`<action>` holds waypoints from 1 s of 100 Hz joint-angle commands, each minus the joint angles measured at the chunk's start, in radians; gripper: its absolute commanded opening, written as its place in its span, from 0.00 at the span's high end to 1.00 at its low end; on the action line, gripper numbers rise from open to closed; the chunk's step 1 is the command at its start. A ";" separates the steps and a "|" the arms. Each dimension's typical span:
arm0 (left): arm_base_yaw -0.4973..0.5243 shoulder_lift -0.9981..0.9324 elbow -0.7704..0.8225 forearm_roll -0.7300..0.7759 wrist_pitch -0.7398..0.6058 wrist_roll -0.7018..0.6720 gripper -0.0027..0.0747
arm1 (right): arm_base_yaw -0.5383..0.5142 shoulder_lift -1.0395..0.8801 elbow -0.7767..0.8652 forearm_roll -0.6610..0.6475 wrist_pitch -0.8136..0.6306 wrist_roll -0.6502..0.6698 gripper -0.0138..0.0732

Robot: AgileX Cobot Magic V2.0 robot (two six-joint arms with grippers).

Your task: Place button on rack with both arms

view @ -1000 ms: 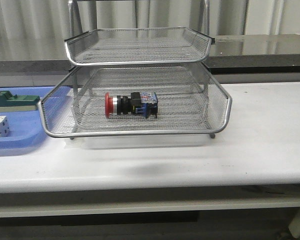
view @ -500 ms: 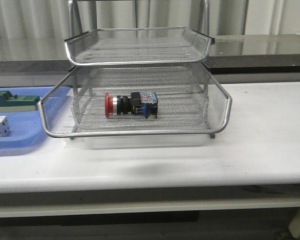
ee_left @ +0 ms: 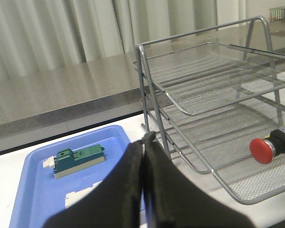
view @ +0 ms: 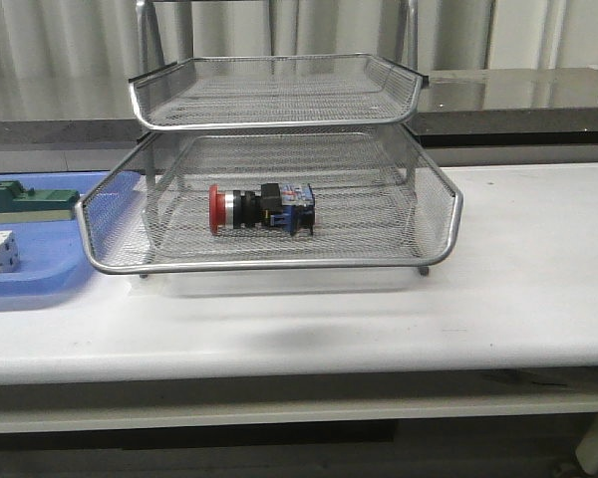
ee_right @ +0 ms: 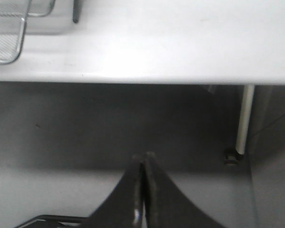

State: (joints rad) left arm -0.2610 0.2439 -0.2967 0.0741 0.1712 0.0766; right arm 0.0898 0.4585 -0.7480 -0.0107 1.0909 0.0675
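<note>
My rack shows bright silver wire mesh with polished metal rims, fine weave catching the light. The button lying in it has a glossy red plastic head, a shiny silver collar, a matt black body and a blue plastic rear block. The worktop is smooth white laminate with a soft sheen. A blue tray looks like smooth, slightly glossy plastic; the green block on it appears matt plastic. My left end effector and right end effector show matt black fingers. Behind, a grey counter gleams like polished stone.
</note>
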 commanded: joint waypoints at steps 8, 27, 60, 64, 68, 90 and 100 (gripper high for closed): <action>0.004 0.008 -0.028 0.000 -0.088 -0.010 0.99 | 0.000 0.081 -0.031 0.136 -0.130 -0.007 0.92; 0.004 0.008 -0.028 0.000 -0.088 -0.010 0.99 | 0.000 0.281 -0.031 0.298 -0.181 -0.030 0.92; 0.004 0.008 -0.028 0.000 -0.088 -0.010 0.99 | 0.063 0.576 -0.031 0.494 -0.388 -0.068 0.92; 0.004 0.008 -0.028 0.000 -0.088 -0.010 0.99 | 0.086 0.602 -0.031 0.504 -0.405 -0.068 0.92; 0.004 0.008 -0.028 0.000 -0.088 -0.010 0.99 | 0.106 0.632 -0.031 0.512 -0.425 -0.068 0.92; 0.004 0.008 -0.028 0.000 -0.088 -0.010 0.99 | 0.254 0.784 -0.031 0.587 -0.536 -0.068 0.92; 0.004 0.008 -0.028 0.000 -0.088 -0.010 0.99 | 0.317 0.847 -0.031 0.621 -0.582 -0.068 0.92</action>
State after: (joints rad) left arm -0.2610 0.2439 -0.2967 0.0759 0.1712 0.0766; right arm 0.3665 1.2809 -0.7480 0.5596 0.5791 0.0139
